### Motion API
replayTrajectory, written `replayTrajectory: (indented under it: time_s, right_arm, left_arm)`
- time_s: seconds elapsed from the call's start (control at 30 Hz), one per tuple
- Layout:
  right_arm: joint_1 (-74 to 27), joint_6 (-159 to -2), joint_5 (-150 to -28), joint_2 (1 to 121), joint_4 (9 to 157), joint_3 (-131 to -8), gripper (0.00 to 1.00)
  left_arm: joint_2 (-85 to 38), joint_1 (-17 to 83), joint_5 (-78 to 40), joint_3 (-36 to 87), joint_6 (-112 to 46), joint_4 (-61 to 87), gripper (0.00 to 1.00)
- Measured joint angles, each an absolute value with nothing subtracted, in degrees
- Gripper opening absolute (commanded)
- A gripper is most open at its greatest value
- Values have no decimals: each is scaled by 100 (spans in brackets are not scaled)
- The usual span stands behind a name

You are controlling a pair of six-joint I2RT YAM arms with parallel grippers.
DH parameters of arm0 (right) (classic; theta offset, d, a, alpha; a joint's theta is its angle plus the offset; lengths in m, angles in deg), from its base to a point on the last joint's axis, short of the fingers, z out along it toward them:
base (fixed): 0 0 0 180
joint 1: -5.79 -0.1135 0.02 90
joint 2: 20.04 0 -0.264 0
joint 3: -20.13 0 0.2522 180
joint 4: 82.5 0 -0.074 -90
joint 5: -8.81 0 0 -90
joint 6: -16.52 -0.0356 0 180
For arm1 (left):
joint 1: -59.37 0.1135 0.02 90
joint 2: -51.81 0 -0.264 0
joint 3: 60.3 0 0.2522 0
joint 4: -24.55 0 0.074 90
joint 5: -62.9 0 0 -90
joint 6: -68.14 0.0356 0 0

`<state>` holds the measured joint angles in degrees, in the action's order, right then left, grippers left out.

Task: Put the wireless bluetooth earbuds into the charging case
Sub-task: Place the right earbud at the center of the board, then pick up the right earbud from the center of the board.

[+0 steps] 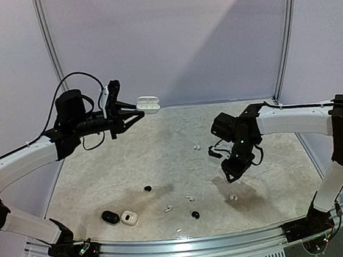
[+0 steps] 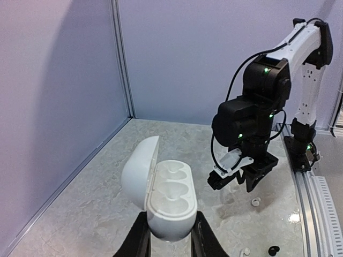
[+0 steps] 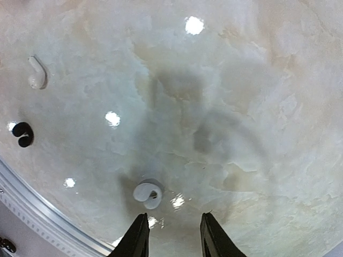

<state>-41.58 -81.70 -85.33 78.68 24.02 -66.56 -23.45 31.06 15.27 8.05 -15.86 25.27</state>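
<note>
My left gripper (image 1: pixel 134 110) is shut on an open white charging case (image 1: pixel 147 103) and holds it high above the table, just left of its middle. In the left wrist view the case (image 2: pixel 169 201) sits between the fingers (image 2: pixel 140 241), lid swung left, both sockets empty. My right gripper (image 1: pixel 232 172) is open and empty, pointing down over the table's right side. In the right wrist view a white rounded earbud (image 3: pixel 148 194) lies on the table just ahead of the left fingertip (image 3: pixel 138 231); it also shows in the top view (image 1: pixel 233 197).
Other earbuds lie loose: white ones (image 1: pixel 195 147) (image 1: pixel 190 198) (image 1: pixel 168 208), black ones (image 1: pixel 147 188) (image 1: pixel 195 214). A black case (image 1: pixel 110 217) and a white case (image 1: pixel 129 218) sit near the front left. The metal front rail (image 3: pixel 32 211) is close to my right gripper.
</note>
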Motion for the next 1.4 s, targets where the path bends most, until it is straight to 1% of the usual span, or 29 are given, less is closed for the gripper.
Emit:
replayTrajectory:
  time_s: [0.2, 0.4, 0.57, 0.83, 1.23, 1.4]
  right_arm:
    - [-3968, -6966, -8485, 7870, 2701, -6306, 32]
    - [-3968, -6424, -8654, 7870, 2907, -5880, 31]
    - [-3970, -6306, -8710, 7894, 3068, -5629, 30]
    - [-3968, -6286, -8798, 8224, 3322, -5615, 29]
    - [-4047, -6300, -8970, 8255, 3302, -5615, 28]
    - [-4158, -6350, -8990, 8253, 3245, -5631, 27]
  left_arm:
    - [-2267, 3106, 1544, 805, -1586, 2485, 0]
    - [-2267, 3106, 1551, 805, -1588, 2455, 0]
    - [-2267, 3106, 1551, 805, -1588, 2455, 0]
    - [-2267, 3106, 1548, 805, -1586, 2452, 0]
    - [-2267, 3106, 1546, 805, -1554, 2332, 0]
    - [-2267, 3106, 1544, 805, -1501, 2332, 0]
